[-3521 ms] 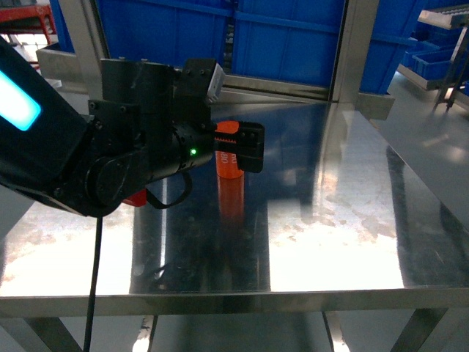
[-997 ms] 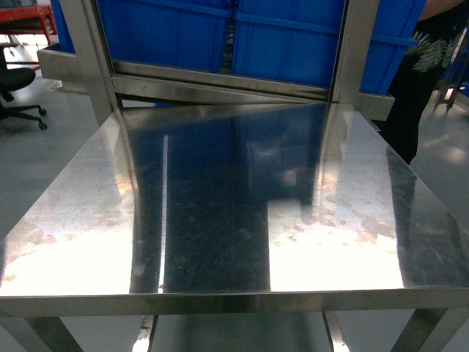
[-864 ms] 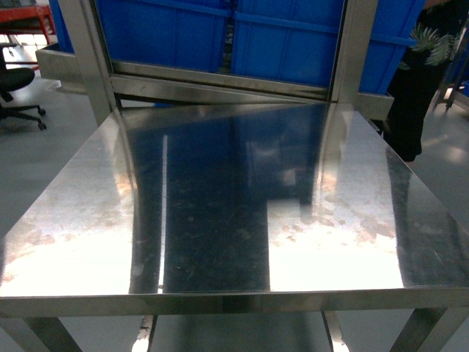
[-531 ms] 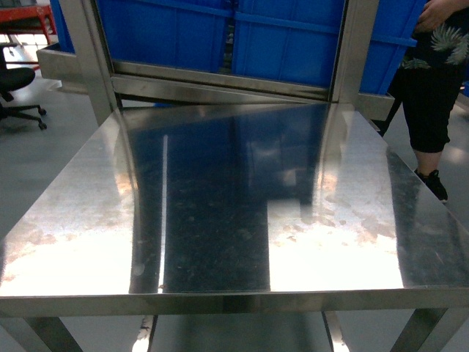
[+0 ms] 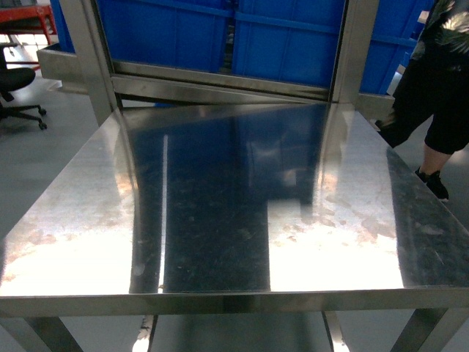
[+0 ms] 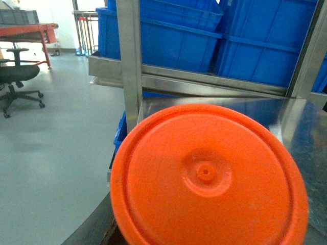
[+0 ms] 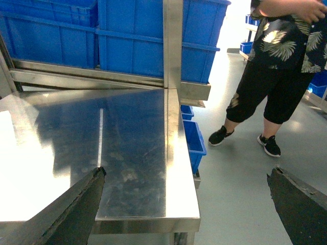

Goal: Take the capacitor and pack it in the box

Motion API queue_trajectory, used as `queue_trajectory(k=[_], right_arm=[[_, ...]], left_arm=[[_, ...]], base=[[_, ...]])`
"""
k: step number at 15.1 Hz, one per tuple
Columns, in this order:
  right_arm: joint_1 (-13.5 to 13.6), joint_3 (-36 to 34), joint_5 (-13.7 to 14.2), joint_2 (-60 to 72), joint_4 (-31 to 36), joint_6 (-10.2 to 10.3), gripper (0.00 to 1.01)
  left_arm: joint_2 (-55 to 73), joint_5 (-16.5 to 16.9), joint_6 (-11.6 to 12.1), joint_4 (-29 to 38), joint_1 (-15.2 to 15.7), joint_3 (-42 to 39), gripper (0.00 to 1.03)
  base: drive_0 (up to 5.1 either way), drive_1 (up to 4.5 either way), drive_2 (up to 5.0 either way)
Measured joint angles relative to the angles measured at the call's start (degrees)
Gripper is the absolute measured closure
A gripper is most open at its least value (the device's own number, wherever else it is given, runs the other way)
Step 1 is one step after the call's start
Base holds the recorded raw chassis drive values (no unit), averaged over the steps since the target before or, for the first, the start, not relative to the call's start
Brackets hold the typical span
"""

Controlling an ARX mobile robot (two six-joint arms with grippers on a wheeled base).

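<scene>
The steel table (image 5: 220, 220) is the landmark. Behind it stand blue bins (image 5: 293, 37); a person (image 7: 278, 66) walks off its right edge. No box shows anywhere, so packing looks undone, while the pick seems finished. The right claw (image 7: 186, 206) hangs spread and empty above the table's near right corner. The capacitor (image 6: 209, 178) fills the left wrist view off the table's left edge, seemingly held; that claw's fingers are hidden, so I cannot tell.
</scene>
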Motion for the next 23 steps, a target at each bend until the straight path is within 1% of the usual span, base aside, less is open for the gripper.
queue_trajectory(k=[2, 7, 8, 9, 10, 12, 13, 23], right_arm=[[0.0, 0.0, 0.0, 0.0, 0.0, 0.0, 0.03], [0.0, 0.0, 0.0, 0.0, 0.0, 0.0, 0.03], [0.0, 0.0, 0.0, 0.0, 0.0, 0.0, 0.03], [0.0, 0.0, 0.0, 0.0, 0.0, 0.0, 0.03], [0.0, 0.0, 0.0, 0.0, 0.0, 0.0, 0.03], [0.0, 0.0, 0.0, 0.0, 0.0, 0.0, 0.03], [0.0, 0.0, 0.0, 0.0, 0.0, 0.0, 0.03], [0.0, 0.0, 0.0, 0.0, 0.0, 0.0, 0.03]], left_arm=[[-3.9, 0.0, 0.0, -3.8, 0.0, 0.0, 0.59], [-9.2, 0.0, 0.0, -9.1, 0.0, 0.0, 0.59], [-11.0, 0.0, 0.0, -11.6, 0.0, 0.0, 0.59], [-17.2, 0.0, 0.0, -20.3, 0.0, 0.0, 0.59], [-18.8, 0.1, 0.0, -18.3, 0.0, 0.1, 0.59], [-18.8, 0.0, 0.1, -20.0, 0.0, 0.0, 0.59], [-18.9, 0.0, 0.1, -19.3, 0.0, 0.0, 0.59], [-18.9, 0.0, 0.1, -19.6, 0.0, 0.0, 0.59]], base=[[0.0, 0.00, 0.0], [0.0, 0.00, 0.0], [0.0, 0.00, 0.0], [0.0, 0.00, 0.0], [0.0, 0.00, 0.0], [0.0, 0.00, 0.0], [0.0, 0.00, 0.0], [0.0, 0.00, 0.0]])
